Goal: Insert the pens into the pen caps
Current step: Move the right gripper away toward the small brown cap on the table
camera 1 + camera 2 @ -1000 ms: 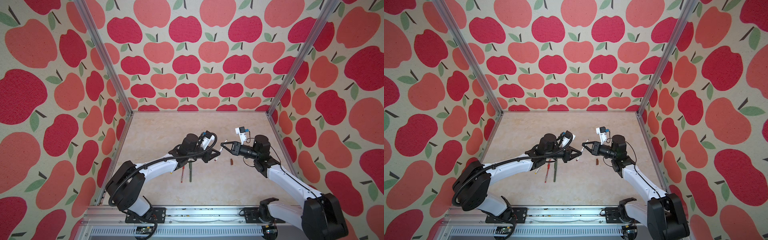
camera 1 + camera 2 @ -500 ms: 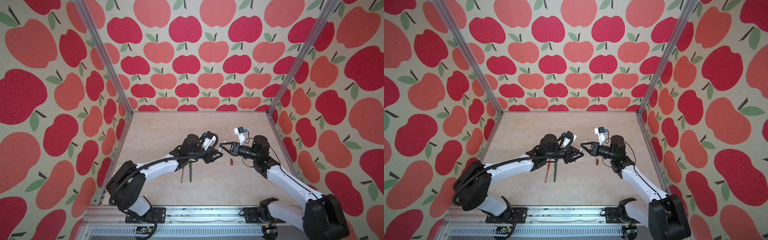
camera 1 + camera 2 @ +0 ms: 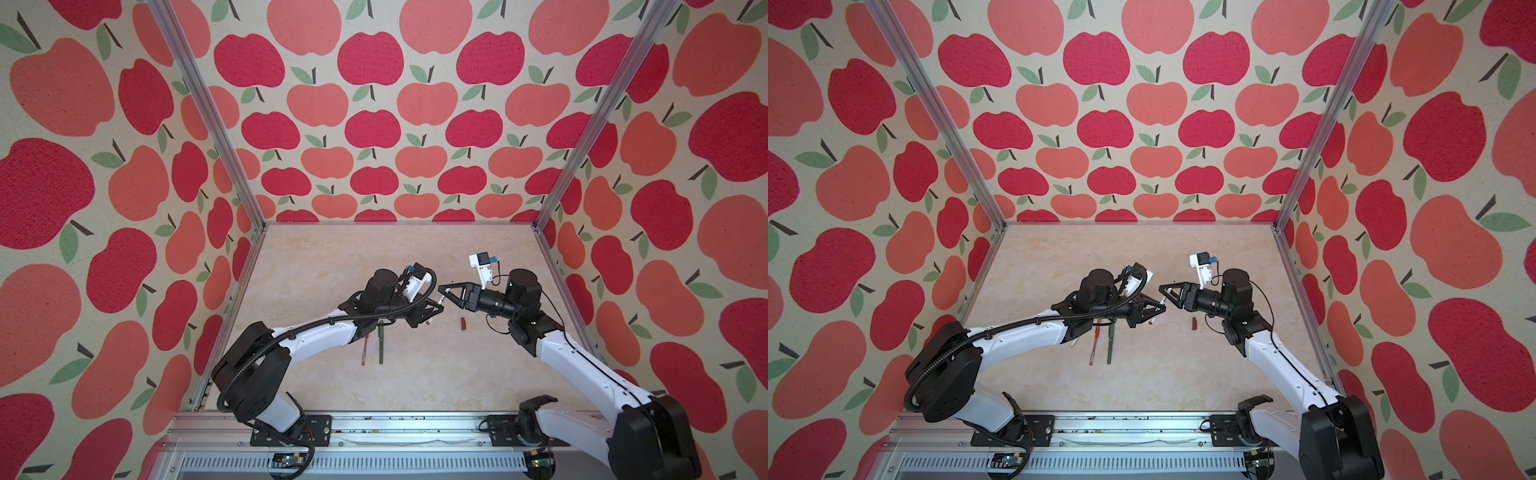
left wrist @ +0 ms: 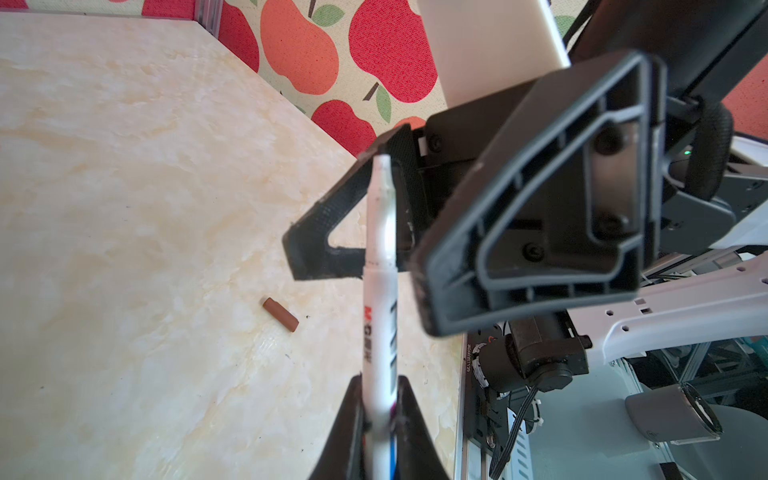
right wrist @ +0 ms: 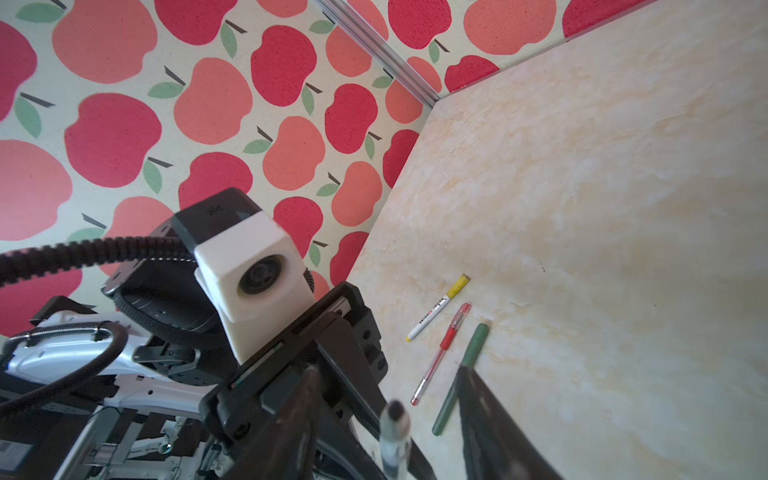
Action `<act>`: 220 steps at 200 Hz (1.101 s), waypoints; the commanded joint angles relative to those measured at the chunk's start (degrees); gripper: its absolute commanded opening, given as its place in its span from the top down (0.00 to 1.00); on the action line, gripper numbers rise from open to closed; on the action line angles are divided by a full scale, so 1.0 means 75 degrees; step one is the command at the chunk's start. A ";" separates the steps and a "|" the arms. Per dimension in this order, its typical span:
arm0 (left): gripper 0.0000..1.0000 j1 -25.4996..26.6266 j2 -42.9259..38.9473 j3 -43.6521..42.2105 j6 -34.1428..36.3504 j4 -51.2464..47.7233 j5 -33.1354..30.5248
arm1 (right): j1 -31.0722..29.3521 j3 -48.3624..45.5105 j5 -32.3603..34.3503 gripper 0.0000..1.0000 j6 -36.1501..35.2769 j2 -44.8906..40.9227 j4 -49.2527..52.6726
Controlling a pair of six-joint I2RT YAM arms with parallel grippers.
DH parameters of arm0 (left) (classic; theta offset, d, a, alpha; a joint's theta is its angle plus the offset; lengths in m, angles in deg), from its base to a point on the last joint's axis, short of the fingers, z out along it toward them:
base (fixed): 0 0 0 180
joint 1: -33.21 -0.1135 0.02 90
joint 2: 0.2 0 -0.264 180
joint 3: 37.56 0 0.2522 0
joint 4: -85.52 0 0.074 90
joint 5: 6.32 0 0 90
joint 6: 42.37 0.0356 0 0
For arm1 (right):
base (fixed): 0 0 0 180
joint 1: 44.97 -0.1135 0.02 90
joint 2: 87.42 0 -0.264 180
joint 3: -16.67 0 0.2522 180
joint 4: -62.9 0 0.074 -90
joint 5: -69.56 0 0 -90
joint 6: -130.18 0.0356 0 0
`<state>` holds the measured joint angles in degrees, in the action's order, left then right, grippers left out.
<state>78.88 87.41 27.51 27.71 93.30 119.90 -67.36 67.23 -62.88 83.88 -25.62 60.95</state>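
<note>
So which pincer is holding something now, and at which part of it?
The left pincer is shut on the white pen, gripping its printed barrel. The right pincer is open and holds nothing.

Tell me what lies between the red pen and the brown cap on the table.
The dark green pen lies right beside the red pen; from there to the brown cap the table is bare, in both top views.

1. Both arms are built from white link shells with chunky black joints.
2. A ribbed black cable hose (image 3: 266,353) is looped along the left arm.
3. White-cased wrist cameras (image 5: 253,286) are bolted on.
4. Black ribbed triangular fingers (image 4: 536,224), screws visible, make up each pincer.
</note>
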 commanded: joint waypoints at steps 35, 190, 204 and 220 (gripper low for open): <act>0.95 -0.0117 -0.1022 -0.0385 0.0726 -0.0855 -0.1179 | -0.0005 0.1256 0.1392 0.29 -0.1879 -0.1613 0.4578; 0.95 -0.0310 -0.4862 -0.2683 0.0510 -0.2071 -0.2328 | -0.0020 0.1513 0.3383 0.25 -0.1609 0.0549 0.7410; 0.94 -0.0312 -0.5127 -0.2863 0.0488 -0.2053 -0.2391 | -0.0019 0.1380 0.3239 0.23 -0.0913 0.0729 0.6612; 0.94 -0.0308 -0.5335 -0.2995 0.0500 -0.2081 -0.2460 | -0.0019 0.1286 0.3267 0.22 -0.0325 0.1047 0.6017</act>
<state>76.41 49.82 6.35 32.10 77.08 102.99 -67.36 77.18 -35.90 72.84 -19.89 115.22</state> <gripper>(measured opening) 0.135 0.769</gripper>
